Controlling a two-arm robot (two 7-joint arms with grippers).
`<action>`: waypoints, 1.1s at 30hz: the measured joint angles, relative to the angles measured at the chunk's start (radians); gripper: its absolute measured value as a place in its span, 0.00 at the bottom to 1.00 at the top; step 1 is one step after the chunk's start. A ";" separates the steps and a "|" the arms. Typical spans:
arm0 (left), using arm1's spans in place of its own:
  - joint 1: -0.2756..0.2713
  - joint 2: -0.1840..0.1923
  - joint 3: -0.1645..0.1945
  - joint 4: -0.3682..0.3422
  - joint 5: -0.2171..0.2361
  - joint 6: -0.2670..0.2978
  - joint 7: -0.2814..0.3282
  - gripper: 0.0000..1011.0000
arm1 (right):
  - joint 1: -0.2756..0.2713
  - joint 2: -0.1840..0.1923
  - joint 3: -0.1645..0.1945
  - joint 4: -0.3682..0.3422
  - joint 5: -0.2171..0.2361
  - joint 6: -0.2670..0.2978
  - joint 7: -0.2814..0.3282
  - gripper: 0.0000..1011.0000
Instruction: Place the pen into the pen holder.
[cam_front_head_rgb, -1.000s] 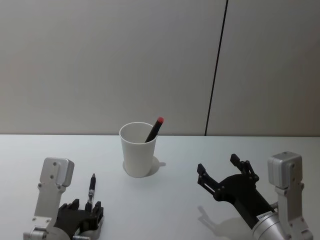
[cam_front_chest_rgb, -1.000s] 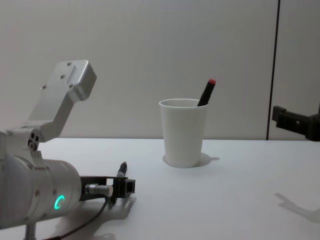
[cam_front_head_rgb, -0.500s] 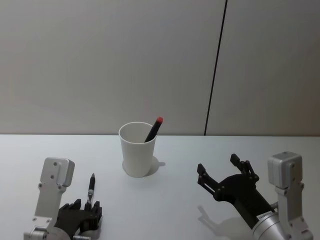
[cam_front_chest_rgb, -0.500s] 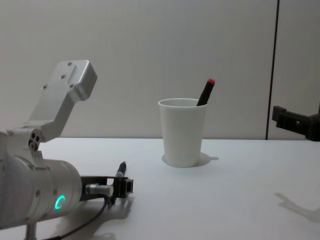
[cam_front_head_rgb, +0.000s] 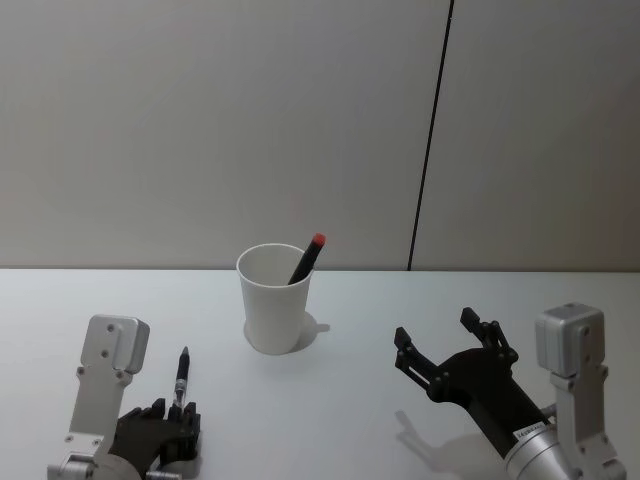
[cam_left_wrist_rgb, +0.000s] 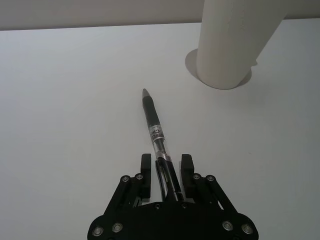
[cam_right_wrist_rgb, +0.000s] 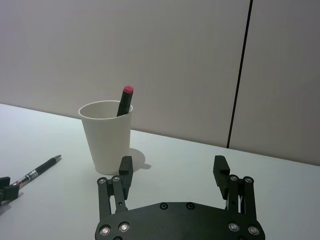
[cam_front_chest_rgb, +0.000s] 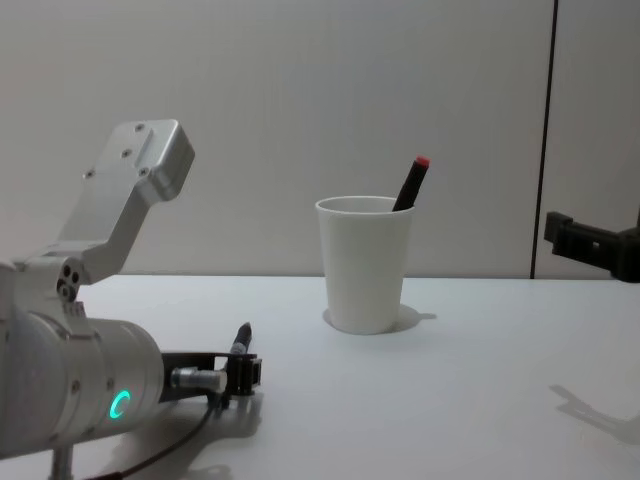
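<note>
Lower left of the head view, left hand (cam_front_head_rgb: 172, 420) closing on the pen (cam_front_head_rgb: 182, 378), long axis pointing past the left of the pen holder (cam_front_head_rgb: 274, 298) at centre counter (cam_front_head_rgb: 340, 390), up-right of it; right hand (cam_front_head_rgb: 440, 345) spread apart, lower right, idle.

The left gripper (cam_left_wrist_rgb: 165, 165) sits low, its fingers (cam_left_wrist_rgb: 145, 167) closing around a pen (cam_left_wrist_rgb: 156, 134). The right gripper (cam_right_wrist_rgb: 173, 172) hovers with fingers (cam_right_wrist_rgb: 125, 169) spread wide apart.
</note>
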 joint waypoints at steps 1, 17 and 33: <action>0.000 0.000 0.000 0.000 0.000 0.000 0.000 0.36 | 0.000 0.000 0.000 0.000 0.000 0.000 0.000 0.99; -0.002 0.004 0.002 -0.001 0.005 0.005 -0.013 0.25 | 0.000 0.000 0.000 0.000 0.000 0.000 0.000 0.99; -0.003 0.005 0.002 -0.002 0.006 0.008 -0.016 0.18 | 0.000 0.000 0.000 0.000 0.000 0.000 0.000 0.99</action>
